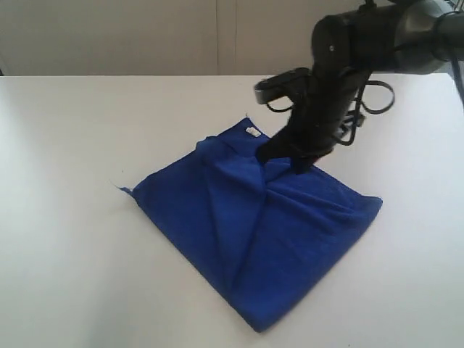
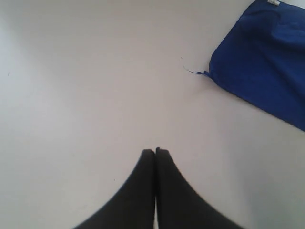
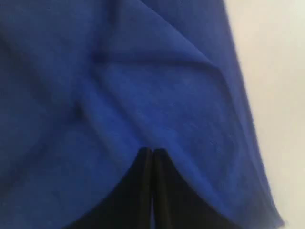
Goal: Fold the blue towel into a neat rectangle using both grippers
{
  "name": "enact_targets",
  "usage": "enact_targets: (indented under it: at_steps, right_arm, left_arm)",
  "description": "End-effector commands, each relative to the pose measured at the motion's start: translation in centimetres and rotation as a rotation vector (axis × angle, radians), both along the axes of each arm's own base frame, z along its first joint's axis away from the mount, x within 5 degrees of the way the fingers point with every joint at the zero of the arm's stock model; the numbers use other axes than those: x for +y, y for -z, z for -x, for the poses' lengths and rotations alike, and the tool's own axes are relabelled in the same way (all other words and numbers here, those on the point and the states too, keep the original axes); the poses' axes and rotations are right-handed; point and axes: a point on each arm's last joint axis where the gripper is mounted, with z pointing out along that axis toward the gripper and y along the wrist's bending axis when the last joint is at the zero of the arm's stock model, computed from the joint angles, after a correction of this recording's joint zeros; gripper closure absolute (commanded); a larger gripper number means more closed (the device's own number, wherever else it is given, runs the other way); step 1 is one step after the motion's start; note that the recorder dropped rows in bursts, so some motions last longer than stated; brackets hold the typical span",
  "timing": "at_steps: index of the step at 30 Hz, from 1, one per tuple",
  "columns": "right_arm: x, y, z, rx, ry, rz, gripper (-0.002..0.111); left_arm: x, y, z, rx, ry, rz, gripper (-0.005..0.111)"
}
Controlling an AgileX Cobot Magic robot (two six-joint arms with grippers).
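- Exterior view: the towel (image 1: 254, 232) lies on the table (image 1: 65, 145) as a rough, layered four-sided packet. One corner points toward the camera and the white tag (image 1: 252, 131) sits at the far corner.
- Progress, as I judge it: at least one fold looks done. Diagonal ridges cross the top layer and the edges do not line up, so smoothing or another fold seems left.
- Right gripper (image 1: 293, 163): above the cloth near the tag corner, jaws together. Creases fan out from its tip, but I cannot tell whether cloth is pinched between them.
- Left gripper (image 2: 155, 151): jaws together, holding nothing, over bare table well apart from the towel's frayed corner.
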Motion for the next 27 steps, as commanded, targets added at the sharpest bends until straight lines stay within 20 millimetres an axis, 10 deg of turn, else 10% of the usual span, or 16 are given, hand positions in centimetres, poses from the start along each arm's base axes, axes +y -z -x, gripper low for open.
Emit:
enact_targets:
  at_steps: [1,12,27]
  right_arm:
    - [5.7,-0.6,1.2,-0.121,-0.154,-0.063,0.108]
    - [14.2,3.6,4.1,-0.101,-0.296,-0.154,0.108]
    - [15.6,8.7,3.4,-0.102,-0.297,-0.155,0.108]
  left_arm:
    - [0.0,0.2,0.1,0.007,0.0,0.006,0.107]
    - [0.0,0.2,0.1,0.007,0.0,0.006,0.107]
    - [0.0,0.2,0.1,0.007,0.0,0.006,0.107]
